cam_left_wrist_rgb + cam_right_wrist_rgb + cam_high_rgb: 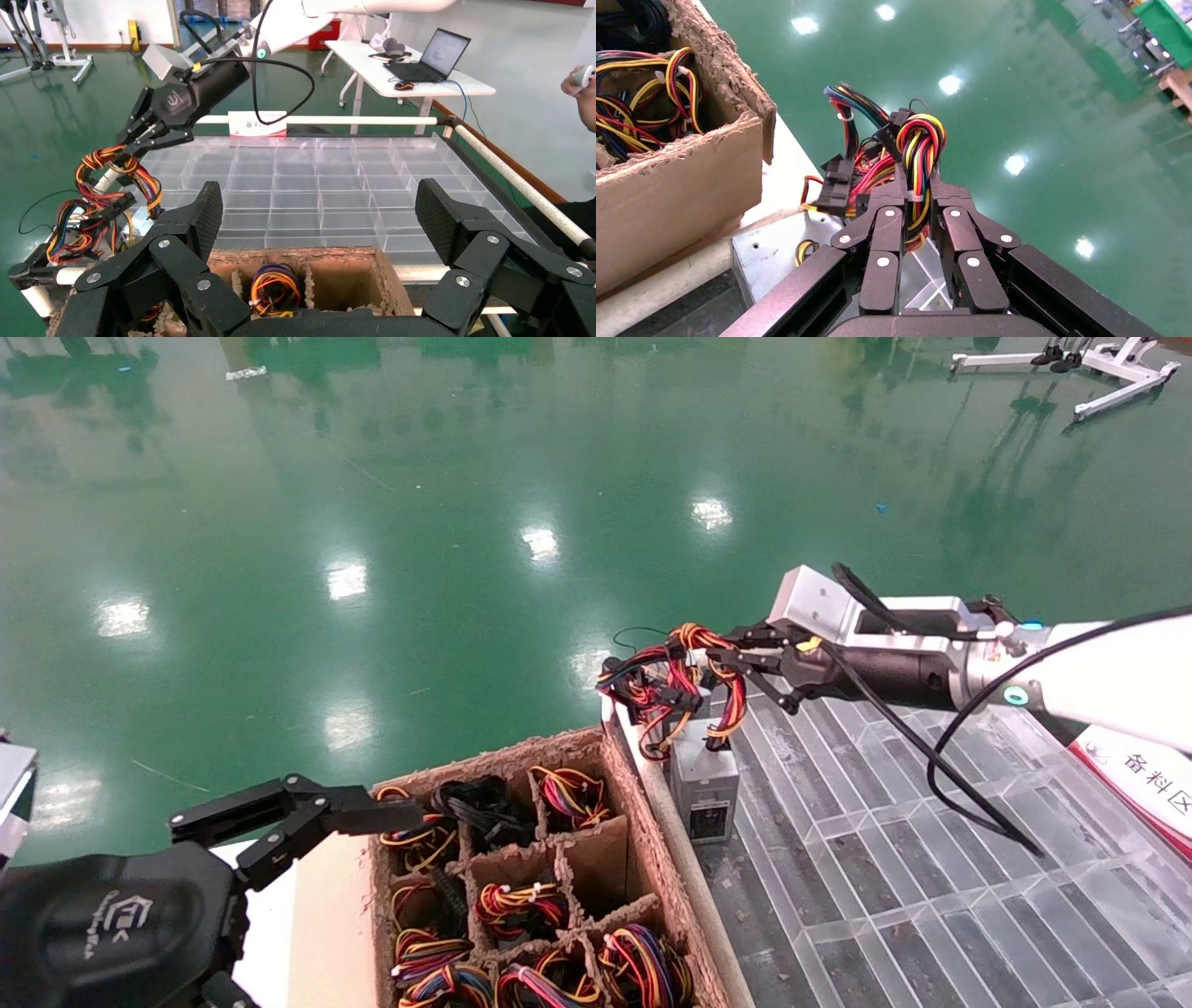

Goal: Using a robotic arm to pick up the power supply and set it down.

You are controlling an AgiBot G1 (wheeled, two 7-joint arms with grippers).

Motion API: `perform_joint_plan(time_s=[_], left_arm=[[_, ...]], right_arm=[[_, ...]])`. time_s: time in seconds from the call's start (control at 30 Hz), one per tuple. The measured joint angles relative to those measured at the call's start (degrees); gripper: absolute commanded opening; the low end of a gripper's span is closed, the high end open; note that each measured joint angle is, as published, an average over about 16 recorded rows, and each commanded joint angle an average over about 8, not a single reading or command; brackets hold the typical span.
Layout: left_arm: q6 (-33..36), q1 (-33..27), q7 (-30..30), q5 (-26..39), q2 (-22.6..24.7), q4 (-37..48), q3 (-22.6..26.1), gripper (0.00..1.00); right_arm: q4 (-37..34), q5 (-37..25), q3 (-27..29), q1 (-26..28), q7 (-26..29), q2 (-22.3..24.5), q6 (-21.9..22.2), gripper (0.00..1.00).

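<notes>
My right claw (916,210) is pinched nearly closed on a loop of the red-yellow-orange-black wire bundle (675,686), and my wrist view shows the wires squeezed between both fingers (884,242). The head view only shows that claw (722,658) at centre right of the frame, meeting the bundle from the right. The power supply (705,784) stands below the bundle, upright on the clear gridded tray (931,859), just beside the cardboard box (643,803) of similar units. My left claw (316,217) hovers spread wide and empty over that box, at the lower left of the head view (279,822).
</notes>
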Motion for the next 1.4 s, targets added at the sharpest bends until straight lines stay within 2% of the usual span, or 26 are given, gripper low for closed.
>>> perform_joint_plan(time_s=[0.07, 0.27, 0.33, 1.0, 1.4], left_arm=[[0.00, 0.00, 0.00, 0.00, 0.00, 0.00, 0.00, 1.00], [-0.01, 0.01, 0.00, 0.00, 0.00, 0.01, 0.00, 1.00], [-0.01, 0.01, 0.00, 0.00, 0.00, 0.01, 0.00, 1.00], [-0.02, 0.01, 0.00, -0.02, -0.01, 0.02, 0.00, 1.00], [-0.02, 0.01, 0.01, -0.02, -0.01, 0.03, 0.00, 1.00]], right_arm=[[-0.31, 0.36, 0.26, -0.38, -0.22, 0.12, 0.07, 0.07], [-0.91, 1.15, 0.81, -1.08, -0.56, 0.50, -0.38, 0.80], [-1.01, 1.31, 0.91, -1.17, -0.59, 0.60, -0.57, 0.98], [-0.11, 1.72, 1.05, -1.65, -0.08, 0.98, -0.99, 1.00], [9.22, 6.47, 2.84, -7.16, 5.75, 4.65, -3.18, 1.00]])
